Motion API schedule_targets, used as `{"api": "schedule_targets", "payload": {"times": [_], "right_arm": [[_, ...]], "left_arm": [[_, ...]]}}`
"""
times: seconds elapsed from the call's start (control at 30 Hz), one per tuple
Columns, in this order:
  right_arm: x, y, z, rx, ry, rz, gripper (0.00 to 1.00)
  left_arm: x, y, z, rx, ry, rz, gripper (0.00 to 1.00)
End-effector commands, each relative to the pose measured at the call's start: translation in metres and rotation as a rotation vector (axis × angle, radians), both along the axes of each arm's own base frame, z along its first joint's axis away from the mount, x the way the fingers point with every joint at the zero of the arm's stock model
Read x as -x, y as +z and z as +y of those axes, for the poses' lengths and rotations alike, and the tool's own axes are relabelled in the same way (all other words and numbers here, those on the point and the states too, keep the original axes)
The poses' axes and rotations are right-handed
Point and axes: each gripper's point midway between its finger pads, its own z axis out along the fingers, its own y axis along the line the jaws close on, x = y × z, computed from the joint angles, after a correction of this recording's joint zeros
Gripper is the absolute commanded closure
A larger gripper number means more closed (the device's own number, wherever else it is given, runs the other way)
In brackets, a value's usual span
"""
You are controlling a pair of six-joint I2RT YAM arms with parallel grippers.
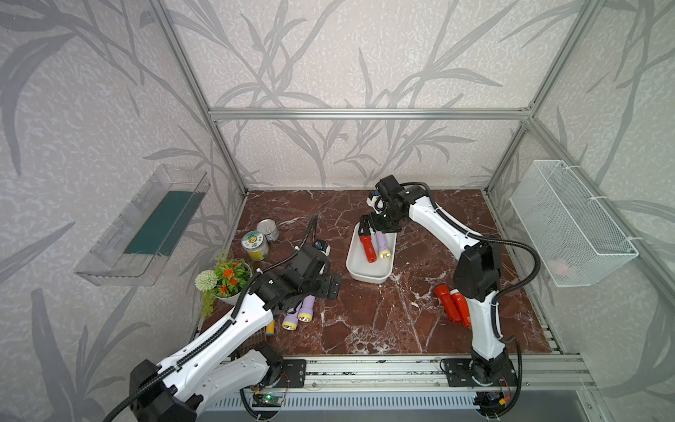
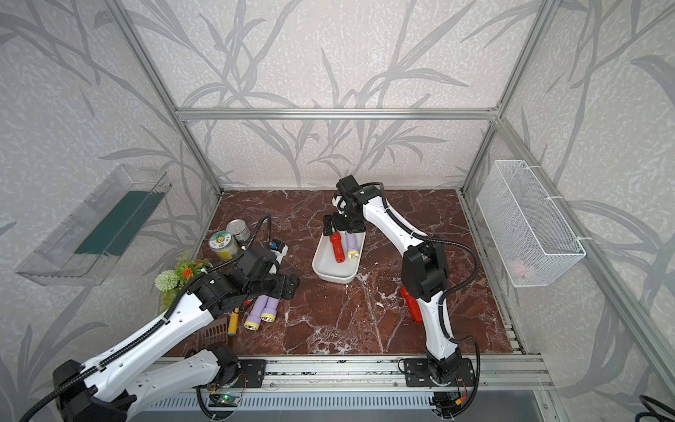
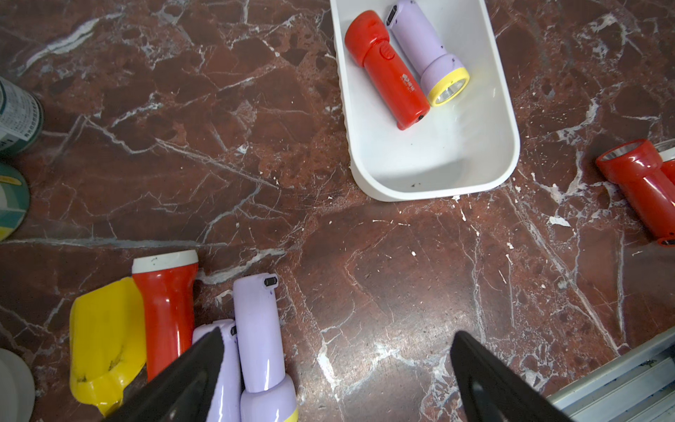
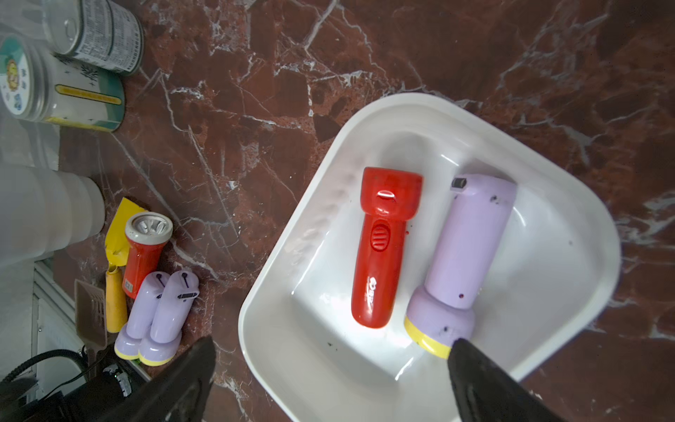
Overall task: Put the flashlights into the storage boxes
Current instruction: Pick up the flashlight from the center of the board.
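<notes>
With the fingers (image 3: 197, 365) of left gripper (image 3: 338, 332) and right gripper (image 4: 333, 339) spread empty, a red plastic flashlight (image 4: 383, 248) and a lavender one (image 4: 464, 252) were seen in the shallow white plastic tub (image 3: 431, 160), others (image 3: 257, 329) on the desk (image 3: 365, 274); their light, slick barrels were judged best pinched mid-body.

Below the black right gripper (image 4: 332, 341), the white tub (image 4: 569, 204) holds a red flashlight (image 4: 380, 248) and a purple flashlight (image 4: 467, 248) with a yellow head. The table (image 4: 255, 73) is dark red with thin white lines.
</notes>
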Motion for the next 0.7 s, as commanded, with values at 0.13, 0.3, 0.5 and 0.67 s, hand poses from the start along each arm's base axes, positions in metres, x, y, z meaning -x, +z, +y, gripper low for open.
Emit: {"api": "schedule_targets", "payload": {"times": [0.13,0.3,0.5,0.67], "right_arm": [[0.022,0.020,-0.021,0.043,0.023,-0.046,0.01],[0.033,0.027,-0.028,0.045,0.025,-0.056,0.01],[0.044,0.038,-0.031,0.017,0.026,-0.067,0.01],[0.053,0.051,-0.032,-0.012,0.046,-0.083,0.01]], "left_arm": [[0.013,-0.023,0.009,-0.007,0.074,0.115,0.04],[0.022,-0.036,0.012,-0.013,0.113,0.179,0.04],[0.023,-0.051,0.020,-0.035,0.213,0.228,0.04],[0.029,-0.069,0.030,-0.083,0.279,0.283,0.05]]}}
